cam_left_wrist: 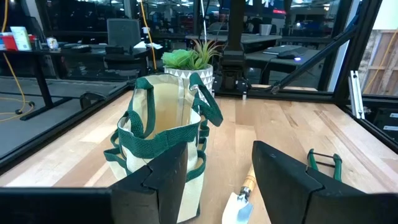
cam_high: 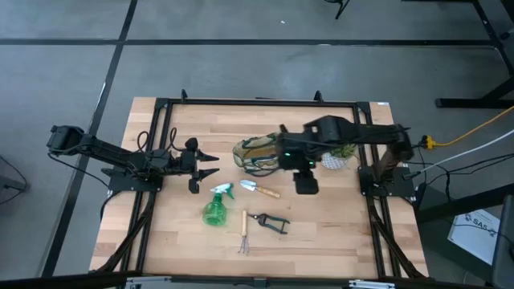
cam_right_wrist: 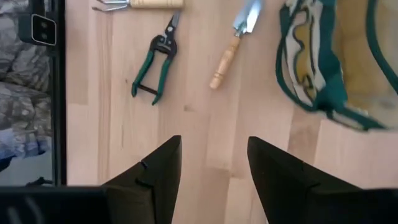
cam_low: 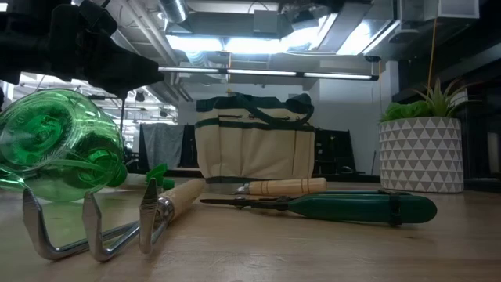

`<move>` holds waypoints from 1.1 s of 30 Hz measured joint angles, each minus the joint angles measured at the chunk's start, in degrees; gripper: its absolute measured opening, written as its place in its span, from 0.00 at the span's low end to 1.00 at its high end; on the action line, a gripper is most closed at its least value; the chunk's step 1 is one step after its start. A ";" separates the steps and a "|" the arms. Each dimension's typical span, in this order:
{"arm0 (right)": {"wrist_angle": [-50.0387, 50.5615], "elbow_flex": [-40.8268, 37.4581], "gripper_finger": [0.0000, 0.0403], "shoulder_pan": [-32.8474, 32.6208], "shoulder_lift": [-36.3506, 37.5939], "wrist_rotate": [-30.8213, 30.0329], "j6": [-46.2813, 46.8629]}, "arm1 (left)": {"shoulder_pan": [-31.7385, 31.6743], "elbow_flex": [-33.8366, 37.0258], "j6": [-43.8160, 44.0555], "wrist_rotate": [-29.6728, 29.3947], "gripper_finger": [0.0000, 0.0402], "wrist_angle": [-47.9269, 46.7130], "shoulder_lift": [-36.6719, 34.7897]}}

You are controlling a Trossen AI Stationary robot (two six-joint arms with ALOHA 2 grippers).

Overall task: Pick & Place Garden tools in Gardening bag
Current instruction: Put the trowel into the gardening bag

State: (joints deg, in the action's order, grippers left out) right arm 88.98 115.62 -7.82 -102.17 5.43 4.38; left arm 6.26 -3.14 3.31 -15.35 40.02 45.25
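The bag [cam_high: 255,156], beige with dark green trim and handles, stands open-mouthed mid-table, just left of the plant [cam_high: 340,154]. Near of it lie the trowel [cam_high: 259,189], the translucent green bottle [cam_high: 216,207], the green-handled shears [cam_high: 270,221] and the rake [cam_high: 243,233], all apart from one another. The right gripper [cam_high: 303,181] hovers beside the bag, fingers apart; the left gripper [cam_high: 202,166] waits left of the bag, fingers apart too.
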 joint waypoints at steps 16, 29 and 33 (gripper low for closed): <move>-40.76 -44.93 0.46 -12.73 20.89 -3.66 18.40 | 0.00 0.00 0.00 0.00 0.44 0.00 -0.02; -77.16 -59.90 0.46 -23.08 18.20 -3.83 28.42 | 0.01 -0.02 0.00 -0.01 0.44 -0.01 0.00; -81.73 -59.90 0.46 -25.41 15.33 -5.95 28.39 | 0.00 0.00 0.00 0.00 0.44 -0.01 -0.01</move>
State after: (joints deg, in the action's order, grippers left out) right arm 7.24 55.72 -33.24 -86.83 -0.52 32.77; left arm 6.27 -3.14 3.31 -15.36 40.01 45.24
